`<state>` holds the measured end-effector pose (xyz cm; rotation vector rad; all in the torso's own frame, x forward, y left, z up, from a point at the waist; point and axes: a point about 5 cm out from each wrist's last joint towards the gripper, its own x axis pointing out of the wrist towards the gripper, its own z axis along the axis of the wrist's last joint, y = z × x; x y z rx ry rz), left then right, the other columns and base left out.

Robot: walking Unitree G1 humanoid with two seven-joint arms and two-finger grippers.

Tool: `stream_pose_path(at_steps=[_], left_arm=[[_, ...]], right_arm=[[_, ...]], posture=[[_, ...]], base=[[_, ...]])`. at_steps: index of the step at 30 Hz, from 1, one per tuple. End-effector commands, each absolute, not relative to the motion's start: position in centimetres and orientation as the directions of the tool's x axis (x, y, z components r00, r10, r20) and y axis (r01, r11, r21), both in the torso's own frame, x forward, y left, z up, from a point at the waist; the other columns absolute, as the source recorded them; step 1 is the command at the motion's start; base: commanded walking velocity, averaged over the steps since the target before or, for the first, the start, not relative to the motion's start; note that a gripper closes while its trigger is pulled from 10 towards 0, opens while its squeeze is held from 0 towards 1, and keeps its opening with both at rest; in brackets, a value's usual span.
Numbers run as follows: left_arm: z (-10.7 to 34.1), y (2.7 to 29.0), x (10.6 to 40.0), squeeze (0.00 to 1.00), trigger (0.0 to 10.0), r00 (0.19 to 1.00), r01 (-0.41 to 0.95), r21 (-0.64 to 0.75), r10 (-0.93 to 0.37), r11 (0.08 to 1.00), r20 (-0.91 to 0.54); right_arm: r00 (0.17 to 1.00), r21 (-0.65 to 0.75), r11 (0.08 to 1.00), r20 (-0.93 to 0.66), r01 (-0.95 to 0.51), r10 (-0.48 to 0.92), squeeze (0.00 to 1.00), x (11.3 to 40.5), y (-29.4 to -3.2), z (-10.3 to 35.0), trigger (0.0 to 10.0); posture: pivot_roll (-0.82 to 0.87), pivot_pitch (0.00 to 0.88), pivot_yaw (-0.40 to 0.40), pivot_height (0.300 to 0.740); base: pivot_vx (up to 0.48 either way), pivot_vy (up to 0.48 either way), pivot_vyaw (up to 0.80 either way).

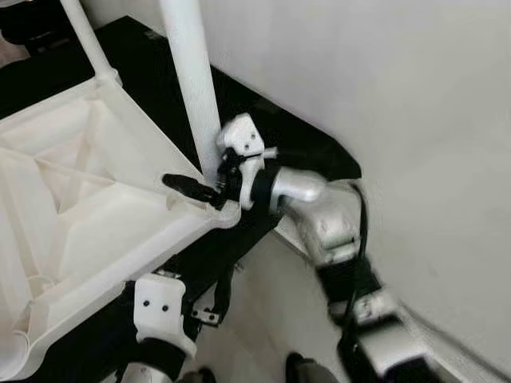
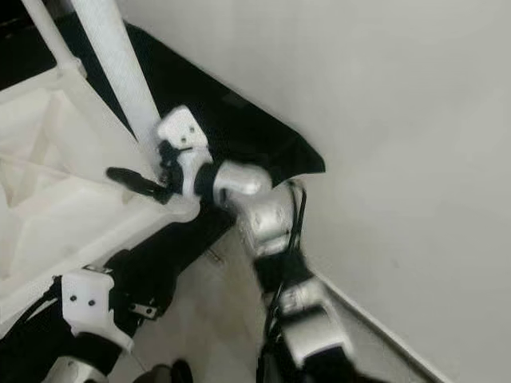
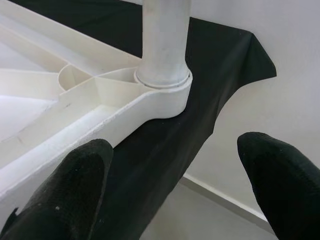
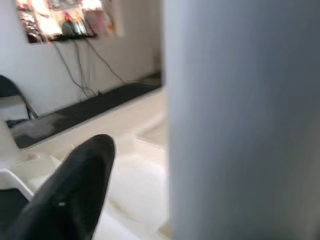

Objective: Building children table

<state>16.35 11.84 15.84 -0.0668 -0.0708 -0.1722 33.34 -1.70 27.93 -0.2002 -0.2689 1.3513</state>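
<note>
Nearest the camera, at about seven to eight o'clock in the head views, the left gripper hangs low beside the near rim of the upturned white table top, its white wrist housing just under that rim. In the left wrist view its two black fingers stand spread wide apart, holding nothing, with the table's corner socket between and beyond them.

The table top lies upside down on a black cloth, its ribbed underside facing up and filling the nine o'clock side of the head views. The cloth reaches out past the table's corner toward three o'clock and ends in a point against the pale wall.

At the centre, the right gripper reaches in from the four o'clock side, its silver arm bent back toward the lower edge. It sits at the base of the near white table leg, right where the leg stands upright in the corner socket. One black finger lies over the table's rim, pointing toward nine o'clock; the other is hidden behind the leg, so I cannot tell whether the jaws are clamped on the leg. In the right wrist view the leg looms very close beside that finger.

Farther off, at eleven o'clock, a second white leg rises from the far corner.
</note>
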Motion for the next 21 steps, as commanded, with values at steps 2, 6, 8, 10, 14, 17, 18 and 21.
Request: stream_pose_path(at_steps=[2,6,8,10,14,17,18,21], left_arm=[[15.3,11.8,16.0,0.00,10.0,0.984,0.176,-0.066,-0.173,0.982,0.050],[15.3,11.7,15.9,0.00,10.0,0.984,0.176,-0.066,-0.173,0.982,0.049],[15.3,11.7,15.8,0.00,10.0,0.984,0.175,-0.066,-0.172,0.982,0.047],[15.3,11.7,15.8,0.00,10.0,0.984,0.174,-0.065,-0.171,0.983,0.045],[15.3,11.7,15.6,0.00,10.0,0.984,0.174,-0.066,-0.171,0.983,0.040],[15.3,11.7,15.5,0.00,10.0,0.985,0.173,-0.067,-0.171,0.983,0.039],[15.3,11.7,15.5,0.00,10.0,0.985,0.173,-0.067,-0.171,0.983,0.039],[15.2,11.6,15.5,0.00,10.0,0.985,0.171,-0.067,-0.169,0.983,0.038]], right_arm=[[0.032,-0.324,0.033,0.010,-0.946,0.999,1.00,33.0,-1.6,27.3,10.0],[-0.052,-0.355,-0.060,-0.031,-0.933,0.998,0.00,33.3,-2.1,28.3,10.0],[-0.098,-0.352,-0.107,-0.041,-0.930,0.994,0.00,33.5,-2.2,28.9,10.0],[-0.142,-0.338,-0.149,-0.045,-0.929,0.989,0.00,33.7,-2.3,29.6,10.0],[-0.240,-0.316,-0.251,-0.076,-0.915,0.968,0.00,34.0,-2.3,30.3,10.0],[-0.262,-0.303,-0.275,-0.084,-0.912,0.961,0.00,34.1,-2.3,30.2,0.0],[-0.262,-0.303,-0.275,-0.084,-0.912,0.961,0.00,34.1,-2.3,30.2,0.0],[-0.297,-0.286,-0.311,-0.092,-0.906,0.950,0.00,34.3,-2.5,30.0,0.0]], posture=[[0.01,0.243,0.016,0.740],[0.01,0.245,0.018,0.740],[0.02,0.246,0.019,0.740],[0.02,0.248,0.020,0.740],[0.03,0.250,0.021,0.740],[0.03,0.249,0.019,0.740],[0.03,0.249,0.019,0.740],[0.03,0.247,0.018,0.740]], base=[[0.000,0.000,0.00],[0.000,0.000,0.00],[0.000,0.000,0.00],[0.000,0.000,0.00],[0.000,0.000,0.00],[0.000,0.000,0.00],[0.000,0.000,0.00],[0.000,0.000,0.00]])
